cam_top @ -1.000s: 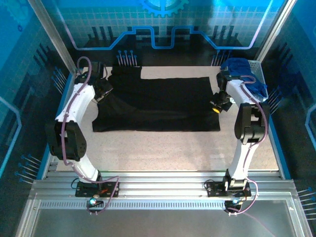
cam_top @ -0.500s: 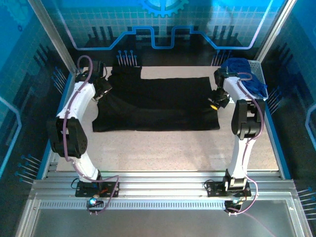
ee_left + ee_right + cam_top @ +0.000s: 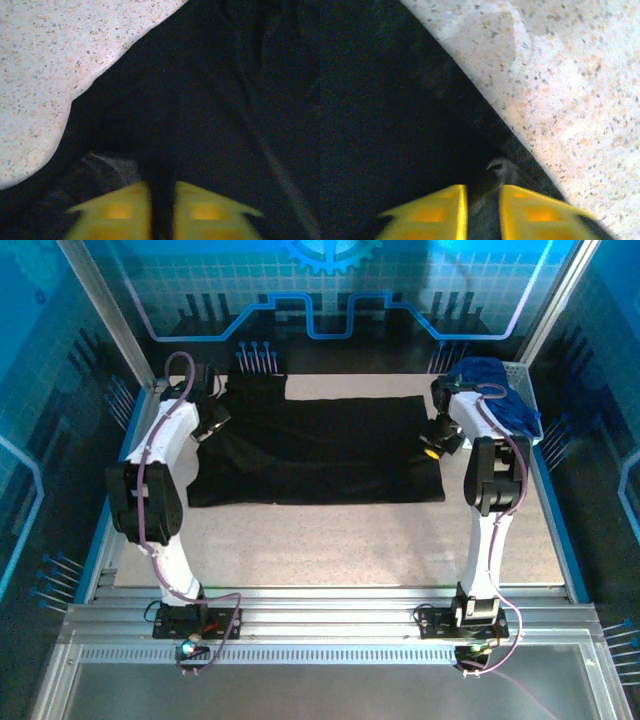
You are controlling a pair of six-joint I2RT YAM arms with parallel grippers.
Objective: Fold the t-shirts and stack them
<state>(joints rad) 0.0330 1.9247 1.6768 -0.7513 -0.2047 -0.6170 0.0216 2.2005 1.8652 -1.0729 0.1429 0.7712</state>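
Top external | left gripper (image 3: pixel 212 421) and right gripper (image 3: pixel 432 451) are flanking black shirt (image 3: pixel 320 445), grip unclear | lifting both edges evenly is advisable

No words, labels, brands or numbers can be read in any view. The black shirt (image 3: pixel 320 445) shows plain cloth. On the back wall (image 3: pixel 200 290), at the upper middle of the frame, is what seems to be a gear emblem (image 3: pixel 330 252), without lettering.
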